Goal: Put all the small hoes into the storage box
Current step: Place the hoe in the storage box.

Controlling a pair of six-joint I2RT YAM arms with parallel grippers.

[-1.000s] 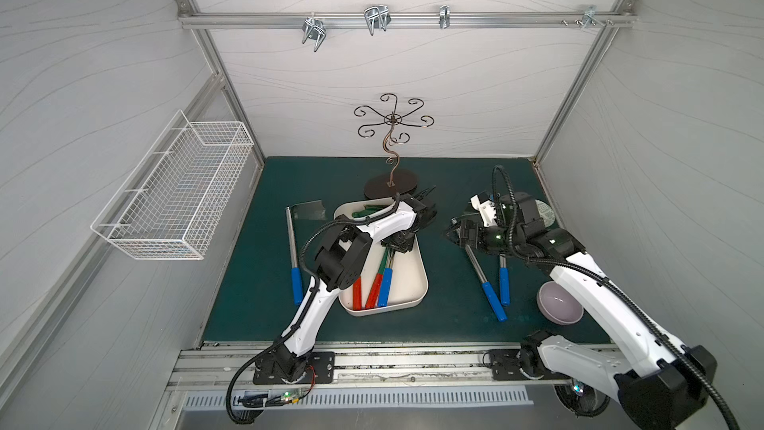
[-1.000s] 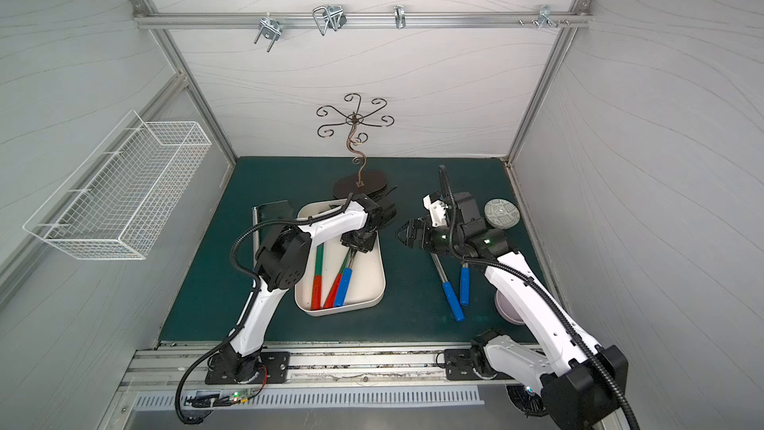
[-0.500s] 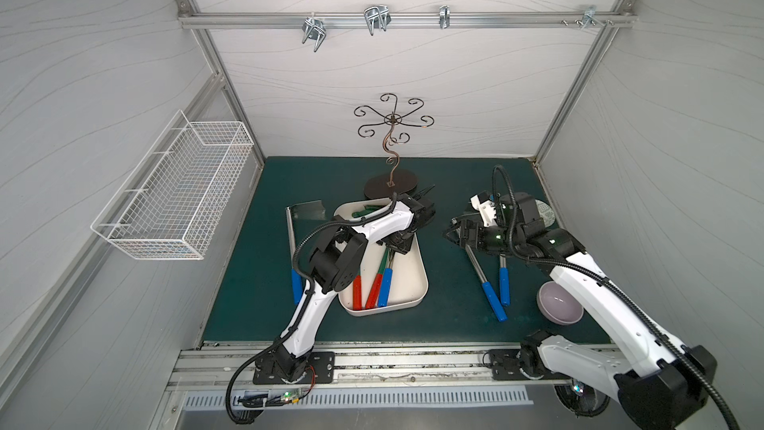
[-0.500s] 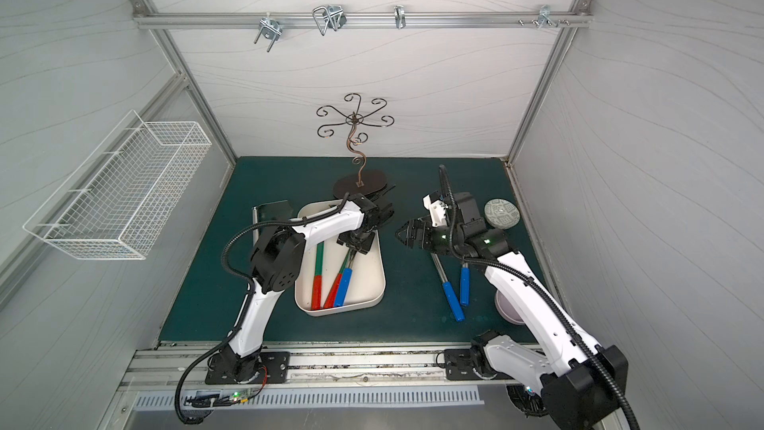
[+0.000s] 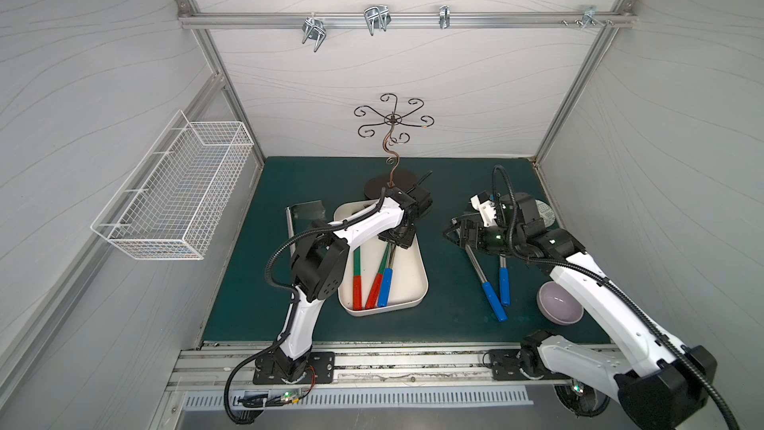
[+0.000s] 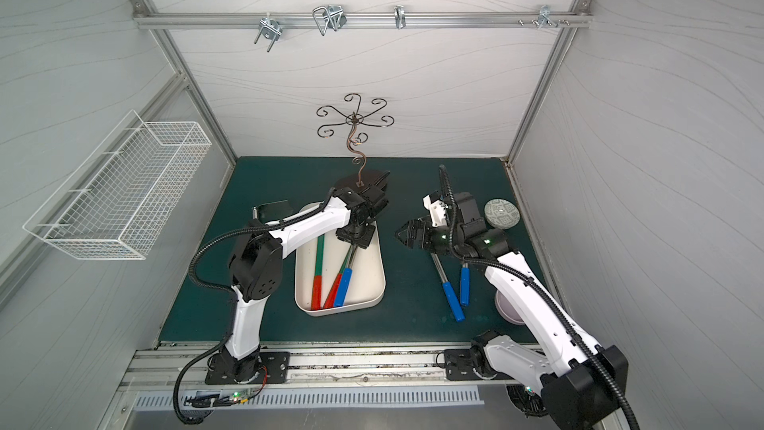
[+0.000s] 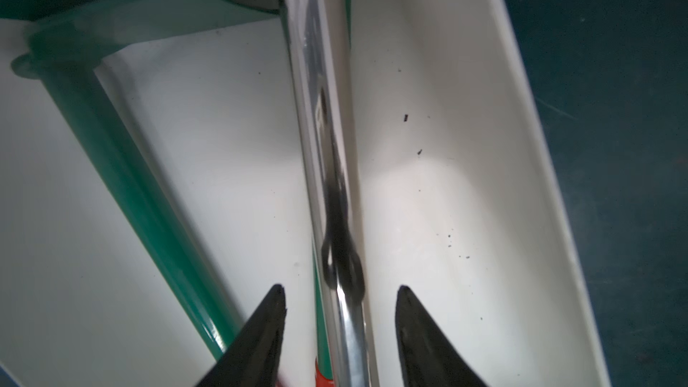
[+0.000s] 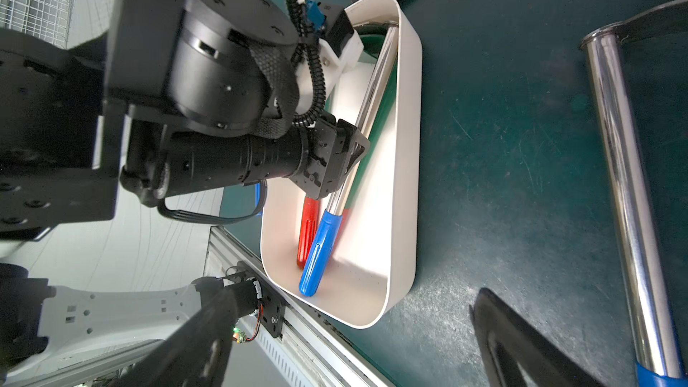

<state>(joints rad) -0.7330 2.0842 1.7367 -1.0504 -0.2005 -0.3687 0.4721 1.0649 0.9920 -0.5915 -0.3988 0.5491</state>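
Note:
The storage box (image 5: 422,283) (image 6: 374,283) is a shallow cream-white tray in mid-table. Inside lie two green hoes with red handles (image 5: 356,283) and a small hoe with a chrome shaft and blue handle (image 5: 385,287) (image 6: 343,287) (image 8: 318,251). My left gripper (image 5: 397,237) (image 6: 357,237) (image 7: 340,292) is low over that chrome shaft (image 7: 324,143). It is open, with a gap on each side of the shaft. My right gripper (image 5: 452,233) (image 6: 403,235) (image 8: 361,295) hovers open and empty over the mat to the right of the box.
Two more blue-handled hoes (image 5: 483,279) (image 5: 503,283) lie on the mat under the right arm, and another (image 5: 289,225) lies left of the box. A purple bowl (image 5: 558,304), a round patterned disc (image 6: 501,213), a curly metal stand (image 5: 390,184) and a wall-mounted wire basket (image 5: 177,196) surround them.
The left arm's elbow has swung a little to the left while its gripper stays over the chrome shaft in the box. The right arm has not moved.

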